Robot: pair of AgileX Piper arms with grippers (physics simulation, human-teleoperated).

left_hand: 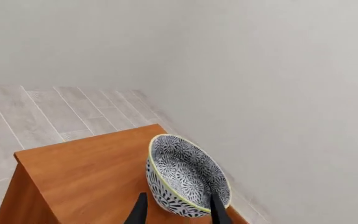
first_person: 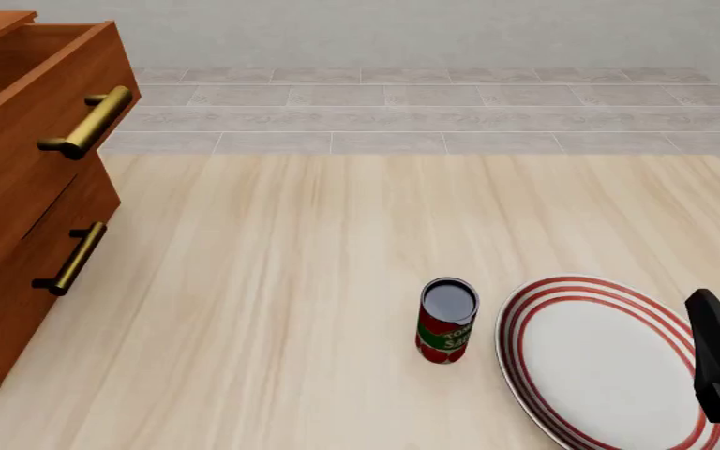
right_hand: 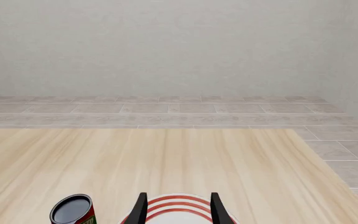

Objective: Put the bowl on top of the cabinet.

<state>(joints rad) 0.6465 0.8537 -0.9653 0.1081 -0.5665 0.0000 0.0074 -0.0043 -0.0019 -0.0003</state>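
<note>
Nearest our front camera sits the red-ringed white plate (first_person: pixel 604 366), with our right gripper (right_hand: pixel 178 207) hovering over it, fingers apart and holding nothing. Just beside the plate stands an open can (first_person: pixel 446 320) with a red and green label, upright on the pale wooden table (first_person: pixel 335 244). Well apart from the plate, the cabinet (first_person: pixel 22 178) stands with its top drawer pulled out. Our left gripper (left_hand: pixel 178 208) has its fingers spread either side of the bowl (left_hand: pixel 187 175), one fingertip (left_hand: pixel 219 210) over its rim; the bowl sits level on the cabinet's top, near the corner.
</note>
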